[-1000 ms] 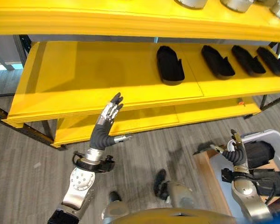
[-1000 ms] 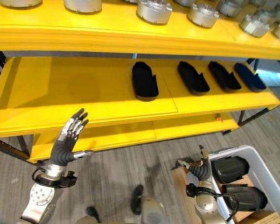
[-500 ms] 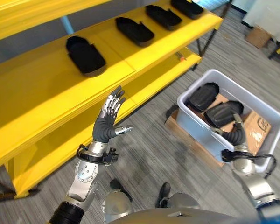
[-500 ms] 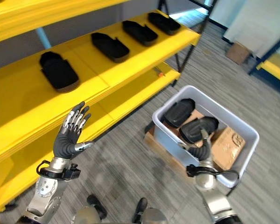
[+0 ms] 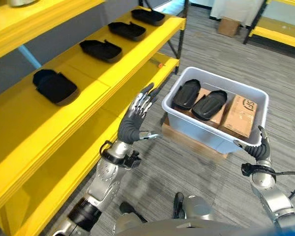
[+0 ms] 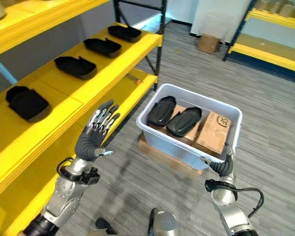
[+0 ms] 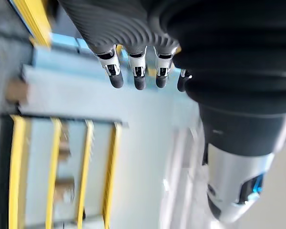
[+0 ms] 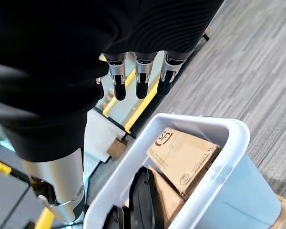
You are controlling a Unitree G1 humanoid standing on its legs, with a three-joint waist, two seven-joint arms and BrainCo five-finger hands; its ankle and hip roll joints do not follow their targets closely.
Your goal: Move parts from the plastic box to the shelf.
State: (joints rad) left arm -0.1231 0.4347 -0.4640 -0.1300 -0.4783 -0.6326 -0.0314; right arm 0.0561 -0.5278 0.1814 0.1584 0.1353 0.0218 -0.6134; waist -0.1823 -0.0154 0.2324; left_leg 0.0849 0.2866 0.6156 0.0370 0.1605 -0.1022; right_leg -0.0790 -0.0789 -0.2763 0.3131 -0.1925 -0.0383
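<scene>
**Both hands empty, parts in box and on shelf**

The left hand (image 5: 132, 125) is held raised with its silver, dark-tipped fingers straight and spread, nothing being gripped. The right hand (image 5: 259, 147) is seen at 4 o'clock, fingers extended and empty, just beside the near rim of the plastic box (image 5: 246, 91). Within that smooth, pale grey rectangular box, two black, elongated moulded parts (image 5: 199, 100) are laid side by side next to a brown cardboard carton (image 5: 241, 110). Four similar black parts (image 6: 76, 66) are spaced along the flat yellow shelf (image 5: 83, 83) at 10 o'clock.
</scene>
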